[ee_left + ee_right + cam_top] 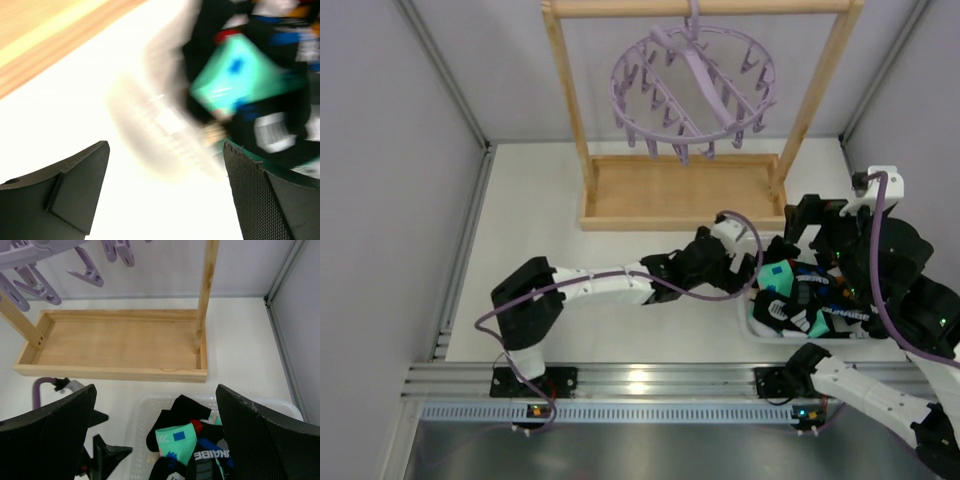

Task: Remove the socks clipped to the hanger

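Note:
The lavender ring hanger (692,95) hangs from the wooden rack's top bar with its pegs empty; several of its pegs show at the top of the right wrist view (30,275). The socks (798,298), black, teal-white and red ones, lie piled in a white basket (748,318). They also show in the right wrist view (182,440) and, blurred, in the left wrist view (240,75). My left gripper (750,268) is open and empty at the basket's left edge (165,165). My right gripper (810,235) is open and empty above the basket's far side (156,387).
The wooden frame rack's tray base (680,190) stands just behind the basket, with posts at each end (206,295). Grey walls close in the left and right sides. The left gripper's fingers (102,452) show beside the basket rim (137,415).

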Controlling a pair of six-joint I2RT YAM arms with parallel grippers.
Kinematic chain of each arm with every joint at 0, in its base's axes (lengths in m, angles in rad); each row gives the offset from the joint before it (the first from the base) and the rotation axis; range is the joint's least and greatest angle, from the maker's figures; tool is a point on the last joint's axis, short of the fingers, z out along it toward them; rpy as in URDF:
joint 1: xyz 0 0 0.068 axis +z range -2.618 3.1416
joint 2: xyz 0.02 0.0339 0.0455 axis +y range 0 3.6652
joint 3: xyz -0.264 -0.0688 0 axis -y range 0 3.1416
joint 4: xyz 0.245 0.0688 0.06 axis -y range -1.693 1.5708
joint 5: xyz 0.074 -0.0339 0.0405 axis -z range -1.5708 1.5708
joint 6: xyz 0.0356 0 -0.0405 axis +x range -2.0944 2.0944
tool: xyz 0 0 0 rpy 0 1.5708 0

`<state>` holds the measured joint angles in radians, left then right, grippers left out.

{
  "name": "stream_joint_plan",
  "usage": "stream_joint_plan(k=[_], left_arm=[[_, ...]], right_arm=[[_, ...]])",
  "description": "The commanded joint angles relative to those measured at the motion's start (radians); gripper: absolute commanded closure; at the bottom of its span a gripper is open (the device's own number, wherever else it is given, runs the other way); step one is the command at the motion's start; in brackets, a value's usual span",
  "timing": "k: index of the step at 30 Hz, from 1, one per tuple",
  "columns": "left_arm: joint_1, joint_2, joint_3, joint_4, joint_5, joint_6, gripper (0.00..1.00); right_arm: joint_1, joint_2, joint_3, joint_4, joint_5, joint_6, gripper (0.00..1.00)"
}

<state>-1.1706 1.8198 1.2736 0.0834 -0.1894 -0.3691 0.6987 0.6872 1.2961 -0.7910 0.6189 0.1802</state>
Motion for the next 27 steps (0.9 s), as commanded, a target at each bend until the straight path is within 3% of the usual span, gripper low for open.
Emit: stream_joint_plan(k=[1,8,11,17,21,27], left_arm=[[0.037,-0.213,-0.118,0.013,-0.148,-0.028,0.02],[0.130,-0.496,-0.301,-0.172,-0.338,-0.073,0.02],[0.218,-0.614,-0.324,-0.356,-0.378,-0.148,0.02],[0.414,-0.867,-0.339,-0.623,-0.410,-0.197,0.02],[0.592,-0.958,-0.312,-0.726,-0.349,-0.160,0.02],[0.712,-1.060,-0.225,-0.859,-0.381,-0.062,0.02]], right_arm=[[0.008,0.040,0.057,0.102,-0.045,-0.028,0.00],[-0.013,0.129,-0.018,0.145,-0.172,-0.013,0.01],[-0.077,0.141,-0.090,0.185,-0.290,0.001,0.01],[-0.320,0.121,-0.246,0.240,-0.495,0.013,0.01],[-0.392,0.040,-0.334,0.237,-0.433,-0.010,0.03],[-0.390,-0.152,-0.373,0.135,-0.395,-0.039,0.00]])
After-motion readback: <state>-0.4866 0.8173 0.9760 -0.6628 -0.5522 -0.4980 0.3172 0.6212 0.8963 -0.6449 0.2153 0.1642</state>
